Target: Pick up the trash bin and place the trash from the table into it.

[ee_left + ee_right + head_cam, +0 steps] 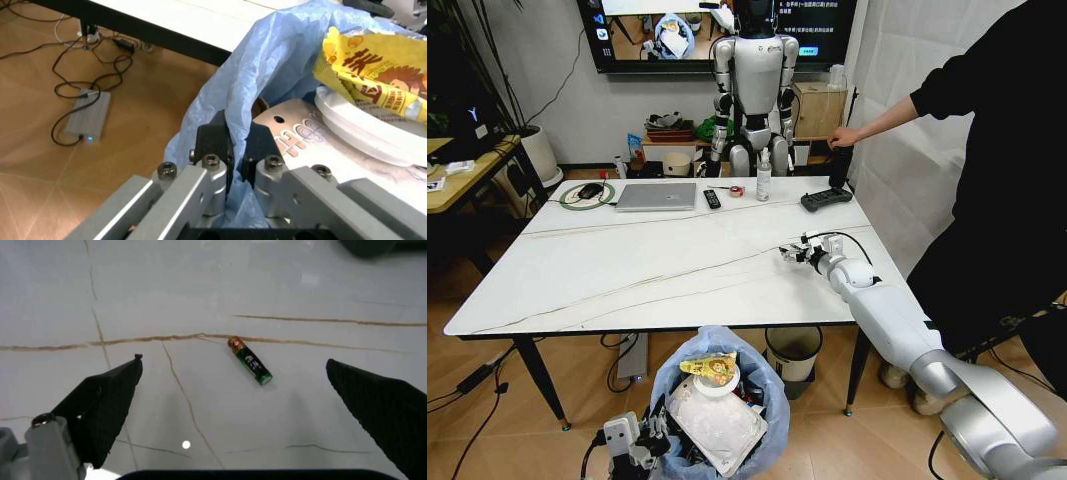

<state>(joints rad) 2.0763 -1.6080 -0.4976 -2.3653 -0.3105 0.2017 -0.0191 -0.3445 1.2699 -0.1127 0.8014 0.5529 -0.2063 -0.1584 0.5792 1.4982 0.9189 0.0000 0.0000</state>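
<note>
The trash bin (762, 400), lined with a puffy light-blue bag (267, 60), stands below the table's (627, 280) front edge. It holds a yellow wrapper (708, 367), a white plate (373, 135) and a flat white packet (719, 422). My left gripper (235, 150) is shut on the bag at the bin's rim. My right gripper (243, 405) hangs open over the table's right part, at the end of my right arm (877, 300). A small green and gold battery (250, 361) lies on the marble between and just beyond its fingers, untouched.
At the table's far edge lie a silver laptop (657, 196), a black remote (712, 198), a black controller (827, 198), a small bottle (764, 178) and a green ring with a black mouse (587, 193). A cream bin (793, 350) stands under the table. Cables (80, 95) run on the floor.
</note>
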